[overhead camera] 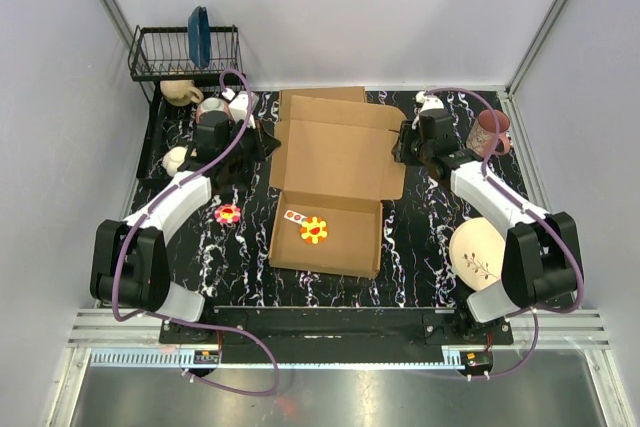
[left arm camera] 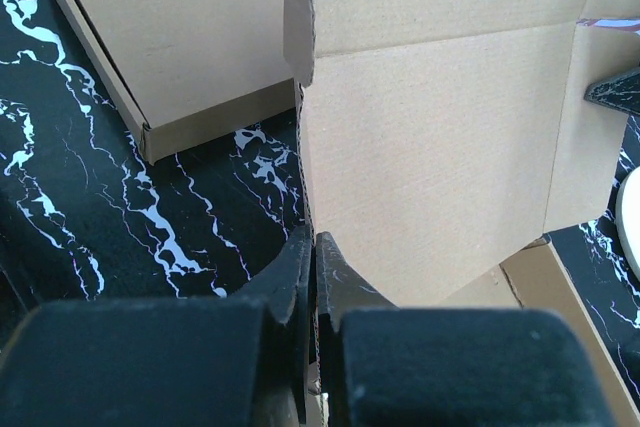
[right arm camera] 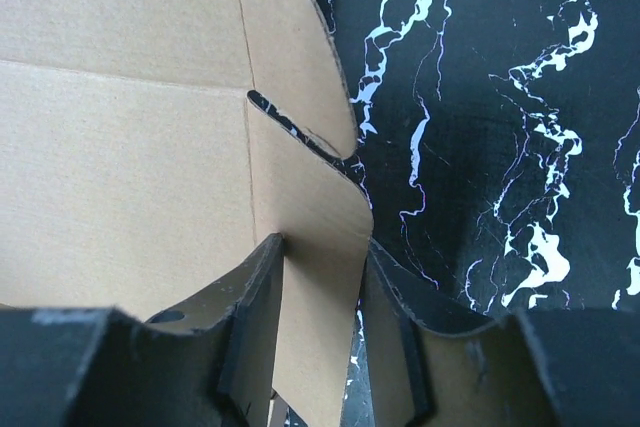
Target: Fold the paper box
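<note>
- Top view: the paper box [overhead camera: 325, 237] lies mid-table with its tray near the arms and its lid panel [overhead camera: 340, 152] open behind. The left gripper [overhead camera: 262, 144] and right gripper [overhead camera: 403, 144] sit at the lid's side edges. Raise both sides evenly so the hinge creases square.
- Left wrist: the fingers [left arm camera: 295, 277] are pinched almost together on the lid's edge, with the formed box [left arm camera: 170, 37] just beyond. Steer clear of it.
- Right wrist: the fingers [right arm camera: 250, 327] stand apart with the side flap [right arm camera: 305, 217] between them. I cannot tell whether they press it, so tighten before lifting.

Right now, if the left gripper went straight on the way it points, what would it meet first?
The paper box itself: the left gripper is shut on the edge of a side panel, so going on would likely press into that cardboard at once.
</note>
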### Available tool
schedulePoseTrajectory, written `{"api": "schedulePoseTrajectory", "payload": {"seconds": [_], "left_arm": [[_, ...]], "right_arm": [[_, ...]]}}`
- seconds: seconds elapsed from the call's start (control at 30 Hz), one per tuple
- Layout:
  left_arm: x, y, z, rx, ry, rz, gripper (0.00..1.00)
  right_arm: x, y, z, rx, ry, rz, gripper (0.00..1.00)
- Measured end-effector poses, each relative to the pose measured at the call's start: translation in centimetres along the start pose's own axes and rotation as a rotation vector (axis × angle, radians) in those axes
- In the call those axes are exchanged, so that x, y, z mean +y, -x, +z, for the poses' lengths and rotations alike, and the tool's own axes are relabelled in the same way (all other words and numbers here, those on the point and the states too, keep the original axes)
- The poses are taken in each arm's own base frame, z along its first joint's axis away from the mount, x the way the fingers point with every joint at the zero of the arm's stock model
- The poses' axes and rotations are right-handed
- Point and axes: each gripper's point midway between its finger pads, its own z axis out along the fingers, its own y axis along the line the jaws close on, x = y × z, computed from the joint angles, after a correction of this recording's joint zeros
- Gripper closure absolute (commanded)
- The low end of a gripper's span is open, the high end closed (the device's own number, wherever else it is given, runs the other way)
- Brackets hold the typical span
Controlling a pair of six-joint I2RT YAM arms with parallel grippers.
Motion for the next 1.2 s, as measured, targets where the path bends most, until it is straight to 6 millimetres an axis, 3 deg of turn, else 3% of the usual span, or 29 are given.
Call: {"api": "schedulePoseTrajectory", "payload": {"seconds": [0.5,0.77,1.2], "left_arm": [[-0.9,-0.5,0.4,-0.003,-0.01,0.013,1.0],[-2.1,-1.9,0.0,-0.022,0.001,0.014,1.0],[-4.5,-2.7,-1.5,-0.218,0.054,0.039,0.99]], "right_arm": [[0.7,2.0,-2.9,-0.117,0.04,0.019,0.95],[0.6,0.7,-4.0,-0.125,0.045,0.02,1.0],[1.0,0.1,-6.1,-0.266,0.018,0.03,1.0]]}}
